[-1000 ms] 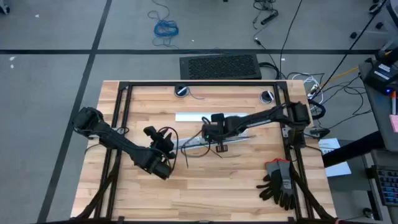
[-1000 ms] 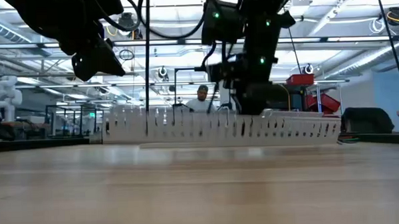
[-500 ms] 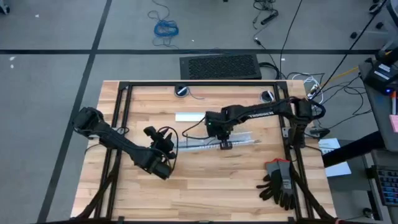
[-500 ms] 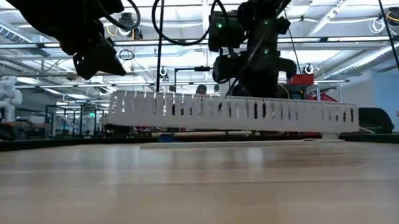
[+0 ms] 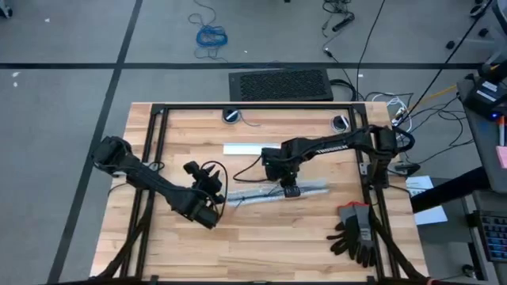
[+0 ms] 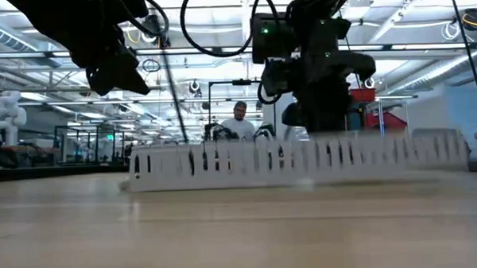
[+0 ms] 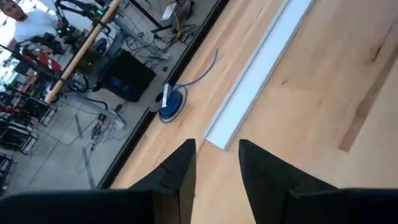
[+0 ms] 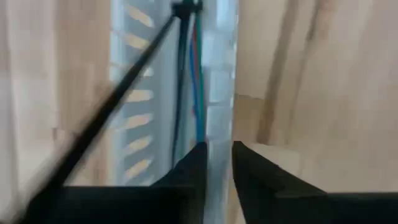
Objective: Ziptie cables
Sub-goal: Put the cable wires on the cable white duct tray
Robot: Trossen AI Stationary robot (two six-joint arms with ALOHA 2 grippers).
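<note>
The cables (image 8: 194, 93) lie inside the white slotted duct (image 5: 273, 192) at the tabletop's (image 5: 261, 245) centre, a dark ziptie (image 8: 106, 118) slanting across them. The right end effector (image 5: 290, 190), fingers narrowly parted, straddles the duct's wall; a slip could drag duct and wires sideways. The left end effector (image 7: 216, 165), open and empty, waits at near left.

- Floor (image 5: 71, 47): grey, crossed by dark lines.
- Black mat (image 5: 280, 84): beyond table's far edge.
- Ceiling (image 6: 425, 24): bright strip lights, beams.
- Person (image 6: 240, 122): in background.
</note>
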